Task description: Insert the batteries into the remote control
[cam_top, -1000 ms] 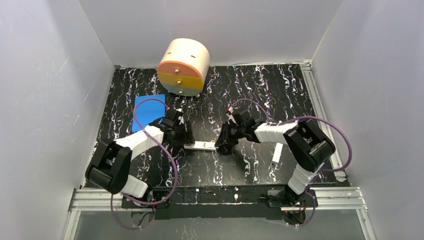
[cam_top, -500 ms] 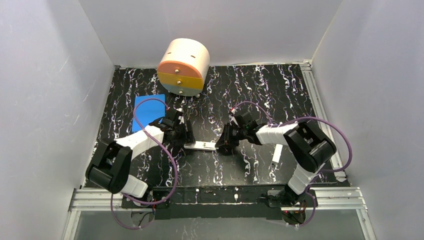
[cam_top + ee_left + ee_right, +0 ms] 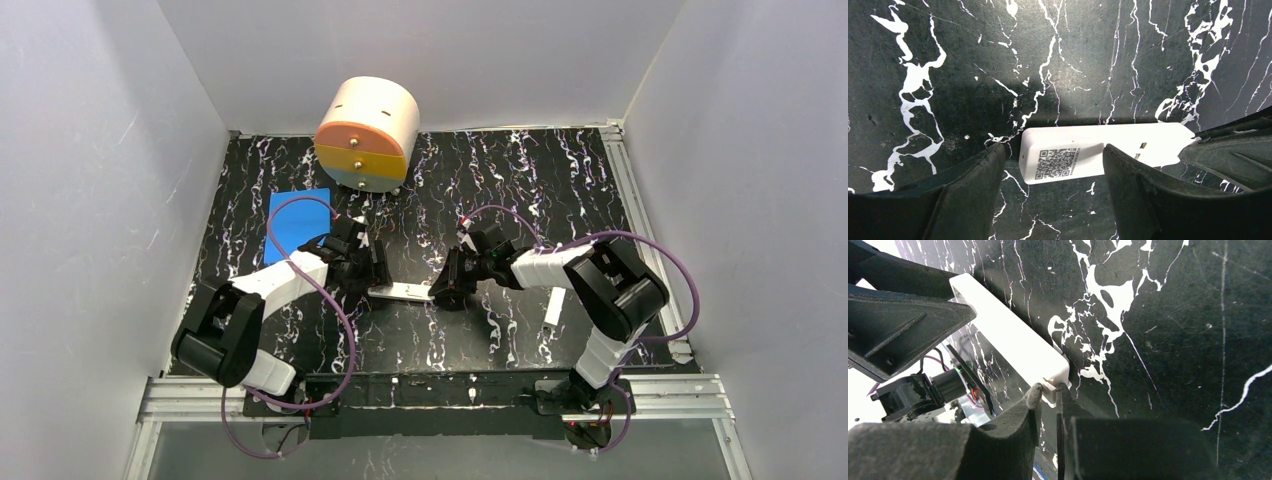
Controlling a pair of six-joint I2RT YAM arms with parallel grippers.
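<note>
Mid-frame, the remote control (image 3: 400, 292) lies label-up — left gripper (image 3: 1054, 152) spread astride one end, right gripper (image 3: 1049, 390) pinched on the other's lip; seemingly opening its battery bay, needing a steady pull.

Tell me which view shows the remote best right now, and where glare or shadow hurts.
Left wrist: remote control sharp, code label readable, a shadow band on the mat just beyond it. Right wrist: remote's white edge nearly blown out, far-left background washed white, right hand itself soft-focus. Top external: even light, no glare, remote too small for detail.
</note>
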